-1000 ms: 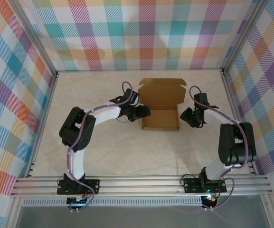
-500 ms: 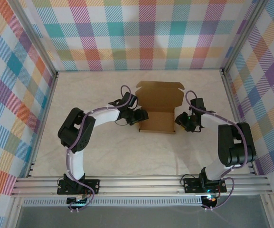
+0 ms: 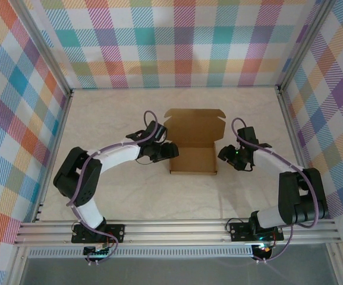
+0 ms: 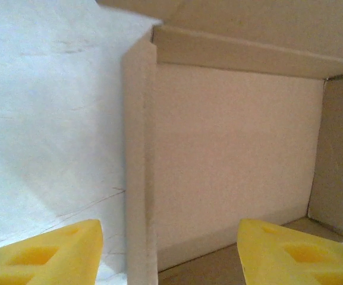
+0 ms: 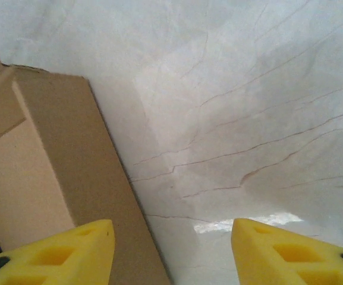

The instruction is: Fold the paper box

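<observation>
Jaws apart on both arms, empty — left pair astride the paper box (image 4: pixel 236 166) wall (image 4: pixel 137 166), lid (image 4: pixel 248 24) cropped.

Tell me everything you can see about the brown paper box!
The paper box is plain, unmarked brown cardboard, folded into a shallow open tray with upright side walls. Its lid is open at the far side, with small tabs at its corners. It sits on the pale marbled table. The open left gripper straddles its left wall; the right gripper is open by its right wall. Whether either touches it is unclear.
</observation>
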Controlling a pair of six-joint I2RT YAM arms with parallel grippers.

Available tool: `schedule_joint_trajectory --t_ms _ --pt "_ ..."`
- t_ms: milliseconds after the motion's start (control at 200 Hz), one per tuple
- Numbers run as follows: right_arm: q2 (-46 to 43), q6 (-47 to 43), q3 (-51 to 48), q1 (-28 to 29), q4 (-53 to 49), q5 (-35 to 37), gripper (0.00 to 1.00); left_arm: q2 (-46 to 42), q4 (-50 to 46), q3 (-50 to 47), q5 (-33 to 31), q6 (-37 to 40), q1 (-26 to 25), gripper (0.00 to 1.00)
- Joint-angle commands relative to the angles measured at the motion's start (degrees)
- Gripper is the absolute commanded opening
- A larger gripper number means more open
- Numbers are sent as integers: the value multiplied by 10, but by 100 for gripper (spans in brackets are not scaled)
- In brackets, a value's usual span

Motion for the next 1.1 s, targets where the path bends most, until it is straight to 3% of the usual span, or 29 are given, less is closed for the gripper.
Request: schedule_joint_trajectory --t_ms 0,115,255,380,485,575,740,860,1095 --pt "-24 -46 30 0 -36 51 57 -34 -44 -10 -53 35 -5 62" --pt "-50 -108 37 -2 -20 52 63 -74 -27 -31 -78 64 -5 66" --pt "-75 -238 67 -5 0 -14 73 -126 -25 -23 -132 144 0 73" --pt "-75 -344 115 -6 -12 -77 84 -141 -55 21 -119 218 33 77" --pt "-55 -403 167 -17 -43 -49 84 -154 -71 47 -81 290 67 78" --pt "-39 -474 205 -43 -53 -70 84 -161 -77 64 -33 338 103 79" --pt "9 -666 289 -72 -128 -203 84 -163 -100 100 74 414 161 81" --pt "75 -758 394 -87 -250 -275 83 -148 -166 154 86 463 178 82" --pt "204 -860 547 -90 -384 -293 75 -161 -174 156 117 485 183 82"
